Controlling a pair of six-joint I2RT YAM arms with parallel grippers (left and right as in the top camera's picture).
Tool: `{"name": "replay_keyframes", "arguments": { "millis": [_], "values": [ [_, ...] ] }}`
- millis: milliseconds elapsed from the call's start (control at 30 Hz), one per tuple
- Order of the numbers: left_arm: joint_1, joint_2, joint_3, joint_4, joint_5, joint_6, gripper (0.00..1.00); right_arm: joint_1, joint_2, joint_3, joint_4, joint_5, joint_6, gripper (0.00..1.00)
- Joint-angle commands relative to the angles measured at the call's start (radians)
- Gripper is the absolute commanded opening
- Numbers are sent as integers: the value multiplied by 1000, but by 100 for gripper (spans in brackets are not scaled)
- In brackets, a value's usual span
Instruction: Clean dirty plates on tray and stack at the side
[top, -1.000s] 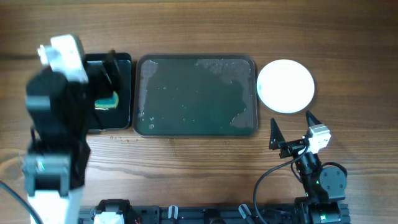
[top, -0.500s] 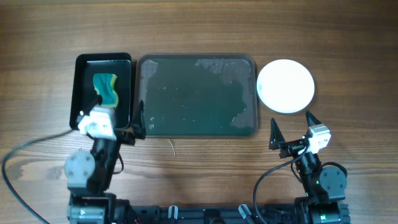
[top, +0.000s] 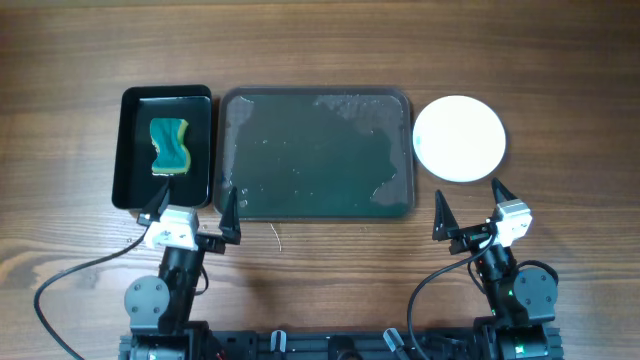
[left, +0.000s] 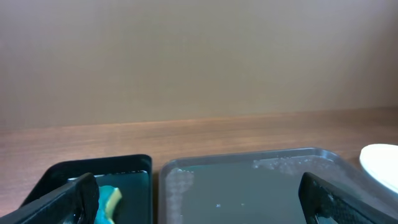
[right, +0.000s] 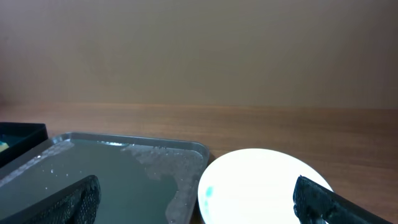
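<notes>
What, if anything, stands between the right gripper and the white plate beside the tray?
Nothing visible does. Only bare table separates the open right gripper from the plate; the tray sits off to the left of that path.

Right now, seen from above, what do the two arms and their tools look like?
Both arms are black, each with a round grey joint and a small white block at the wrist. The left tool and right tool each have two black, pointed fingers. A black cable curves from each arm.
</notes>
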Motion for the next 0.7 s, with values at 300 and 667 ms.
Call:
{"name": "replay_keyframes", "arguments": {
  "millis": [300, 667],
  "values": [
    [16, -49, -62, -91, -9, 29, 100, 8, -10, -1, 3, -16, 11, 100],
    [16, -49, -62, -87, -6, 29, 100, 8, -10, -1, 3, -16, 11, 100]
  ]
}}
